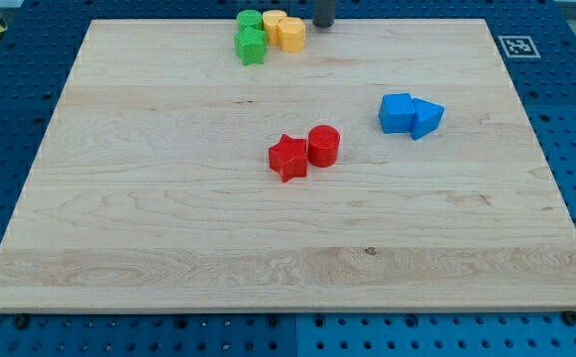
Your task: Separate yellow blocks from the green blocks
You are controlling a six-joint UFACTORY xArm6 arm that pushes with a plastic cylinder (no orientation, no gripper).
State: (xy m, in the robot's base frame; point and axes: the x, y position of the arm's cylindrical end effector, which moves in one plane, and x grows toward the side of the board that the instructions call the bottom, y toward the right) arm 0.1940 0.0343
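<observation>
Two green blocks and two yellow blocks sit bunched together at the view's top of the wooden board. The green round block (pixel 249 20) is at the cluster's top left, and the green star block (pixel 252 46) lies just below it. The yellow round block (pixel 274 22) touches the green round block on its right. The yellow hexagon block (pixel 291 34) is the rightmost. My tip (pixel 323 25) is at the board's top edge, just right of the yellow hexagon block, with a small gap.
A red star block (pixel 288 157) and a red cylinder (pixel 324 146) touch near the board's middle. A blue cube (pixel 398 113) and a blue wedge-like block (pixel 426 117) touch at the right. The wooden board (pixel 169 198) lies on a blue perforated table.
</observation>
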